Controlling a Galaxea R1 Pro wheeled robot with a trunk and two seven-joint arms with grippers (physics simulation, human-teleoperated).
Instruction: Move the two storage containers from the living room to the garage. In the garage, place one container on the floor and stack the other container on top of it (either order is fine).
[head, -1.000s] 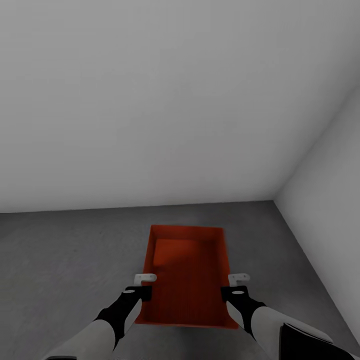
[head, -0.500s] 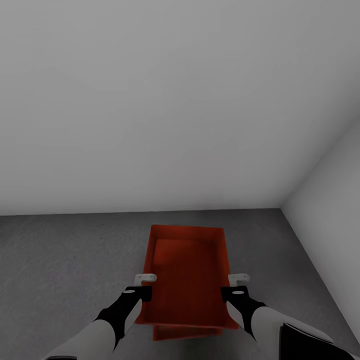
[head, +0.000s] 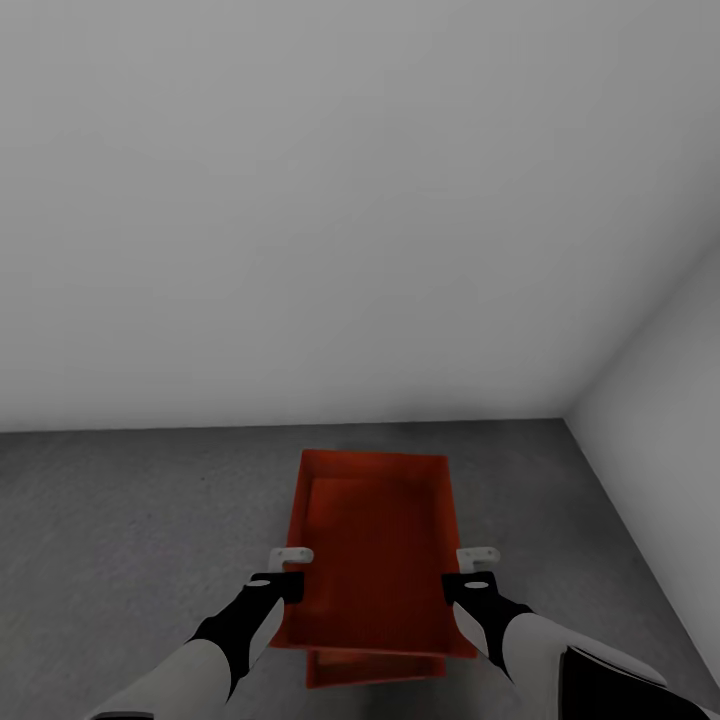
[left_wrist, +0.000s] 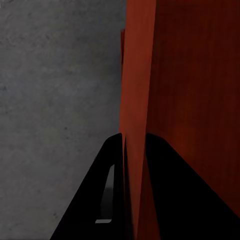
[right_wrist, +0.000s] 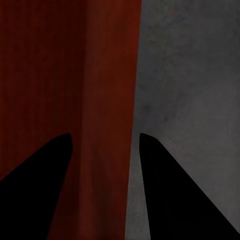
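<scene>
Orange-red plastic hangs between the two arms: the upper container (head: 375, 545), open-topped, is carried by its long walls a little above the floor (head: 130, 520). The left gripper (head: 289, 570) sits on the bin's left wall and the right gripper (head: 477, 568) on its right wall, both about midway along the length. From the left wrist, the jaws stand one on each side of the thin wall (left_wrist: 134, 100), pressed against it with no gap showing, so that side is plainly pinched. From the right wrist the picture is darker; the two dark fingers (right_wrist: 35, 185) straddle the bin's wall (right_wrist: 107, 100), one over the red interior and one over the grey concrete, but they look to stand apart from the plastic, and I cannot tell for certain whether they are clamped on it. Beneath the near end of the carried bin, the lower container (head: 375, 668) peeks out as a red strip, lying on the concrete and nearly lined up with the one above. A pale grey wall (head: 300, 200) rises just beyond, meeting a second wall at the corner to the right.
</scene>
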